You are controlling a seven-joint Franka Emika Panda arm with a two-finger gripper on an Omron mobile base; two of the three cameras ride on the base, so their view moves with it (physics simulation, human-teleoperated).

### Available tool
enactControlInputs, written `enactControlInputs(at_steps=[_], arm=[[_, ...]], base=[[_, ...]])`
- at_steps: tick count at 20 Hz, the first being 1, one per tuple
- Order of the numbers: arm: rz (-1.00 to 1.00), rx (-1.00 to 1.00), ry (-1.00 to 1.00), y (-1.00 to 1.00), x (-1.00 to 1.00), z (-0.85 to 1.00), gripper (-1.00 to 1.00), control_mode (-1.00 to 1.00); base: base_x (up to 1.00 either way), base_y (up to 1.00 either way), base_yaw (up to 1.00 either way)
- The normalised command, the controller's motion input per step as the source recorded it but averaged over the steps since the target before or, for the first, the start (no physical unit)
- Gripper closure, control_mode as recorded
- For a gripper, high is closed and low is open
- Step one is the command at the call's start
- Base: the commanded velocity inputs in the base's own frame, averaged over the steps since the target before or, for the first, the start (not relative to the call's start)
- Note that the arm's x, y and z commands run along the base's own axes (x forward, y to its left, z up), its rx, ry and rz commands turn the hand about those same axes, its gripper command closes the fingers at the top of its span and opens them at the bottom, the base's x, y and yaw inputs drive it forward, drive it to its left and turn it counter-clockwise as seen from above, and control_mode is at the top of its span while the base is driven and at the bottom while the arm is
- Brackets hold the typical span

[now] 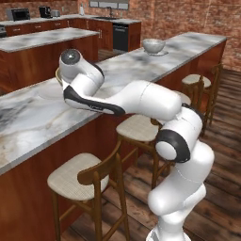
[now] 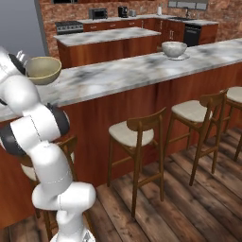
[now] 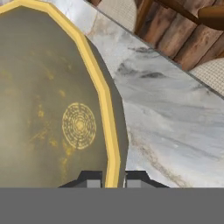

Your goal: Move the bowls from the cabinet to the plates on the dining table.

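Hand view shows the gripper (image 3: 109,180) clenched on the yellow-edged rim of the round tan-beige bowl (image 3: 52,109), whose hollow spreads from its 9 to 12 o'clock, above the grey-white marble dining table (image 3: 175,131). From the right base view the arm reaches left, the bowl carried just over the tabletop. The pale speckled bowl (image 2: 174,48) sits well apart at 2 o'clock.

The gripper (image 3: 114,180) pinches the yellow rim of the tan bowl (image 3: 52,109), one fingertip inside, one outside. Below lies the marble dining table (image 3: 175,127), with wooden stools (image 3: 175,30) beyond its edge.
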Motion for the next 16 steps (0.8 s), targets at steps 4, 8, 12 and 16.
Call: enactControlInputs(at_steps=[4,8,12,16], arm=[[0.13,-0.14,0.0,0.0,0.51,0.0,1.0,-1.0],[0.16,-0.08,0.01,0.0,0.43,0.0,1.0,-1.0],[0.19,-0.04,0.02,0.0,0.34,0.0,1.0,-1.0],[0.19,-0.07,0.01,0.0,0.36,0.0,1.0,-1.0]], base=[[0.0,0.0,0.0],[0.0,0.0,0.0],[0.0,0.0,0.0],[0.0,0.0,0.0]])
